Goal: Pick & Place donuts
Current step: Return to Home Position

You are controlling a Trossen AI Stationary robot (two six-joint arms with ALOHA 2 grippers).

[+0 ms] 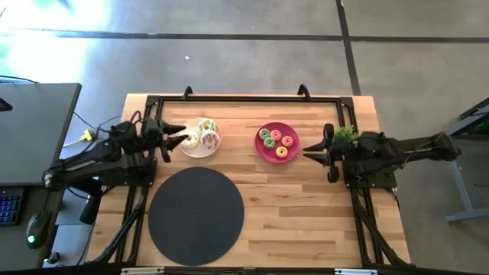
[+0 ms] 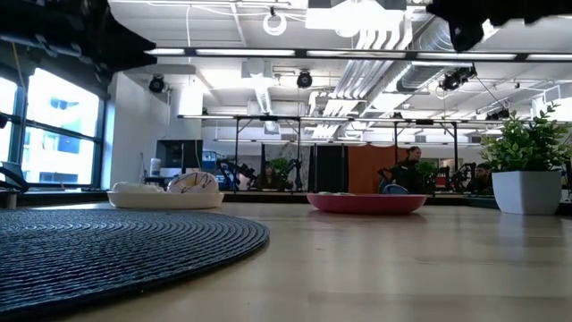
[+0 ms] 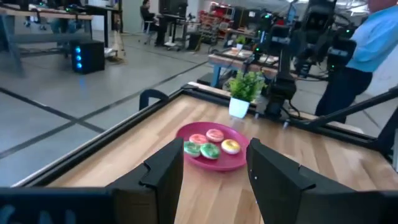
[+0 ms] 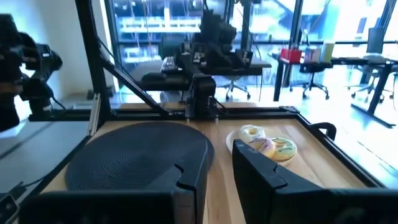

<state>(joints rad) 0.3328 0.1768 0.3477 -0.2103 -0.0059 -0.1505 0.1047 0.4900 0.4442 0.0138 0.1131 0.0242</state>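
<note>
Grippers both hang empty above the bench [image 1: 306, 206], one beside each plate. Your left gripper [image 1: 182, 137] sits at the left rim of the white plate [image 1: 191, 151], its fingers partly open with nothing between them. Your right gripper [image 1: 309, 150] is just right of the red plate [image 1: 260, 153] and points toward it. Its fingers stand a narrower gap apart, also holding nothing.

You'll find the three larger donuts [image 1: 208, 136] crowded together on the white plate, which lies left of the bench's middle and close to the far edge. The right wrist view shows them with cream, pink and white icing. The five tiny donuts [image 1: 276, 141] lie flat on the red plate, which is just right of the white plate and not touching it. Two are green, two are pink and one is yellow, the yellow one on the side toward the near edge.

A dark round woven mat [image 1: 196, 216] covers the near left part of the bench. A small green plant [image 1: 345, 134] in a white pot stands by the right edge toward the far corner, right beside your right arm. Beyond that edge stands a person [image 3: 373, 37] in a light blue shirt. Any lettering on the arms or the room's gear is too small to read
</note>
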